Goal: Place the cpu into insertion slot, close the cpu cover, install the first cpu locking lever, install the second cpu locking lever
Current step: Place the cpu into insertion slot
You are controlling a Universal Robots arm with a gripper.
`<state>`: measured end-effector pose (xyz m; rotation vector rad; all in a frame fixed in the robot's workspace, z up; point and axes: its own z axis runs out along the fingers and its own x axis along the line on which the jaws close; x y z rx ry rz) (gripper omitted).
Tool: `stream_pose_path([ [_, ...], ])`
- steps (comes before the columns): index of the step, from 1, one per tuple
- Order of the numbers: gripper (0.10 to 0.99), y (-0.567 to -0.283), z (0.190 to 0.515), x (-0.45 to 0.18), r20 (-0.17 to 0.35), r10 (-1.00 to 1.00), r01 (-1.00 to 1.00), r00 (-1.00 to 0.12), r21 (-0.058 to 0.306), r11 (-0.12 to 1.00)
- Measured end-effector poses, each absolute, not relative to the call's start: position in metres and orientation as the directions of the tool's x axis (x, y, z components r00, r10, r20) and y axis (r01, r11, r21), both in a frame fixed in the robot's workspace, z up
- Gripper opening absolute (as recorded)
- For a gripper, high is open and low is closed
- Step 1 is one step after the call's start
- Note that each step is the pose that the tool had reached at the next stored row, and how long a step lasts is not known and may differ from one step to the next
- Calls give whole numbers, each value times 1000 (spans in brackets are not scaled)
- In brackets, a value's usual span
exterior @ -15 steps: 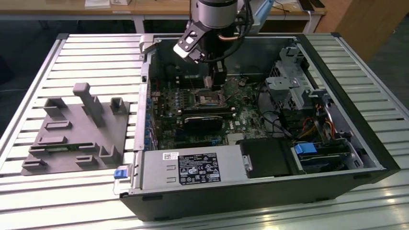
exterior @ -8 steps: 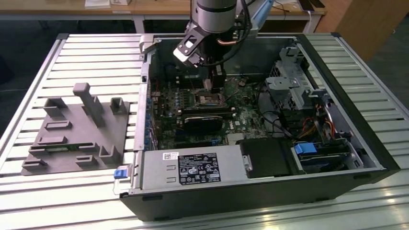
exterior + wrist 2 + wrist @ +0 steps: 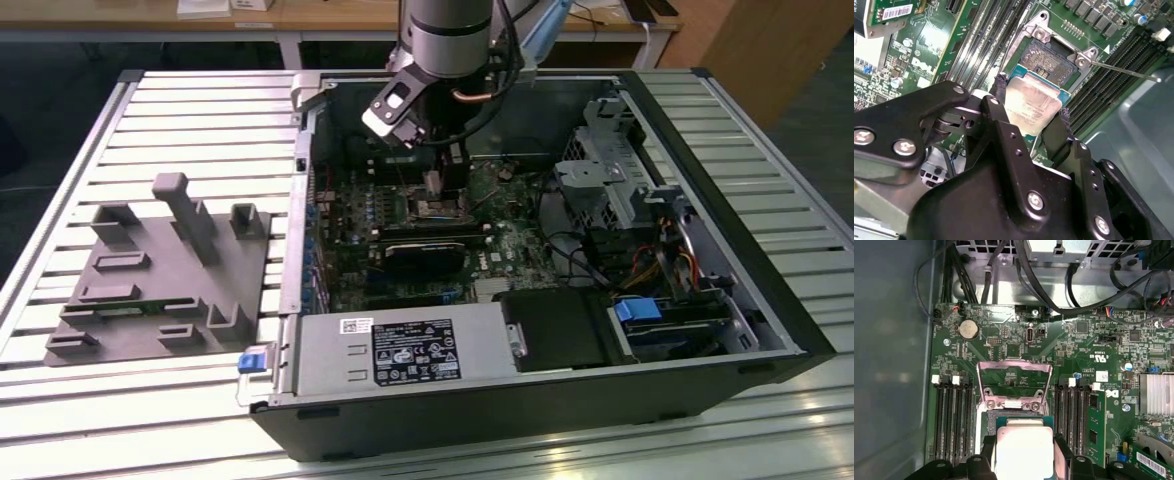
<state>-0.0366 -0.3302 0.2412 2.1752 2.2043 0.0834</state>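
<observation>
In both wrist views my gripper (image 3: pixel 1031 102) (image 3: pixel 1024 450) is shut on the cpu (image 3: pixel 1029 107) (image 3: pixel 1024 445), a pale silvery square chip with a green edge. One black fingertip (image 3: pixel 999 93) presses each side of it. The cpu hangs just above the insertion slot (image 3: pixel 1048 56), whose dark centre and silvery rim lie open beyond the chip. The cpu cover (image 3: pixel 1014 382), a silvery frame with a square window, is swung open and away from the socket. A thin locking lever (image 3: pixel 1126 73) sticks out sideways. In the exterior view the gripper (image 3: pixel 433 186) reaches down into the open computer case over the slot (image 3: pixel 437 208).
Long black memory slots (image 3: pixel 951 420) flank the socket. A black card (image 3: pixel 424 250) lies just in front of it, with a power supply (image 3: pixel 400 350) at the case's front and a drive cage (image 3: pixel 614 170) at the exterior view's right. Cables (image 3: pixel 1054 290) cross behind. A grey fixture (image 3: pixel 160 265) sits outside the case.
</observation>
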Motion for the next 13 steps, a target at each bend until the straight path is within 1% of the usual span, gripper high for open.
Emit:
stream_pose_path([
  [13, 541, -328, 222, -41, 2, 1000, 998, -15, 69, 15],
])
